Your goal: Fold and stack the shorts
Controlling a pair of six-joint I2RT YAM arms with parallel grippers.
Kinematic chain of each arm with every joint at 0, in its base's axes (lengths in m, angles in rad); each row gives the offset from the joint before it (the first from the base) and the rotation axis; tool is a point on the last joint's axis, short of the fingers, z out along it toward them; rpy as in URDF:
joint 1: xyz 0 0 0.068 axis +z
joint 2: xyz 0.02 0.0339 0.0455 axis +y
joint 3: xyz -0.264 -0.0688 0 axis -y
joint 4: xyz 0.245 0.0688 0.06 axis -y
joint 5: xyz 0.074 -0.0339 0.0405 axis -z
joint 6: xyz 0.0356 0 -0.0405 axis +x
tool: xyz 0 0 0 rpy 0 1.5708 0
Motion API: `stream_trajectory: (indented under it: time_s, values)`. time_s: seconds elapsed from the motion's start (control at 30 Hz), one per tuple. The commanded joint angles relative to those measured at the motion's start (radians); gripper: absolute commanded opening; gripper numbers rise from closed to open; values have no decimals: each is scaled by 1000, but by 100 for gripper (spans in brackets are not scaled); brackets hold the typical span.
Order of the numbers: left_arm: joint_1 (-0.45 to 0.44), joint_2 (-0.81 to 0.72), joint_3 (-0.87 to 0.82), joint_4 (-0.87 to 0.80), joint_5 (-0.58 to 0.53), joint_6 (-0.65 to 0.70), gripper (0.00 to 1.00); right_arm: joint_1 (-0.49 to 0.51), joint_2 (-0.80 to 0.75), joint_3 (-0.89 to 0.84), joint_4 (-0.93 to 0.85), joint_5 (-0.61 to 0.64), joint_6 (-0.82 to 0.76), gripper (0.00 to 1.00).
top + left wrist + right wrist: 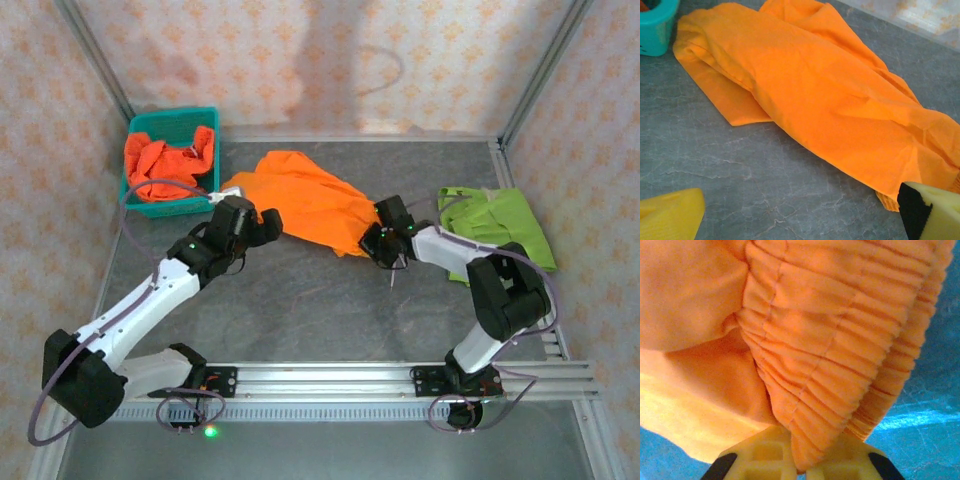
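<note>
Orange shorts [310, 205] lie crumpled in the middle of the grey table [300, 310]. The right gripper [799, 460] is closed tight on their ribbed waistband. The left gripper [805, 215] stands wide apart near their other end and holds nothing. Green shorts [500, 230] lie at the right, and more orange shorts [165, 160] sit in the teal basket [140, 125].

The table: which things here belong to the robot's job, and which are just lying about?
Part of the job: orange shorts on the table, pinched by the right gripper; green shorts; orange shorts in the basket; teal basket.
Just lying about: nothing.
</note>
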Motion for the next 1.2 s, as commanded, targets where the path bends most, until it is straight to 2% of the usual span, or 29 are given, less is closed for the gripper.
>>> stream_trajectory:
  time_s: [0.0,0.27,0.4,0.6,0.73,1.0,1.17]
  values:
    - [27,-39,-24,4,-42,-48,100,-45,-103,110,-177,61,-135,5]
    - [77,-59,-77,37,33,-142,100,-173,-240,274,-400,-40,-383,3]
    - [82,-24,-96,21,40,-221,100,-207,-265,273,-465,-53,-461,3]
    - [91,58,-169,80,77,-350,97,-230,-276,184,-435,-63,-459,3]
    - [159,118,-189,164,137,-405,93,-236,-279,152,-418,-65,-455,3]
    - [237,289,-103,248,236,-431,86,-236,-283,115,-395,-74,-448,3]
    - [277,411,-37,292,299,-443,75,-236,-281,94,-384,-79,-447,3]
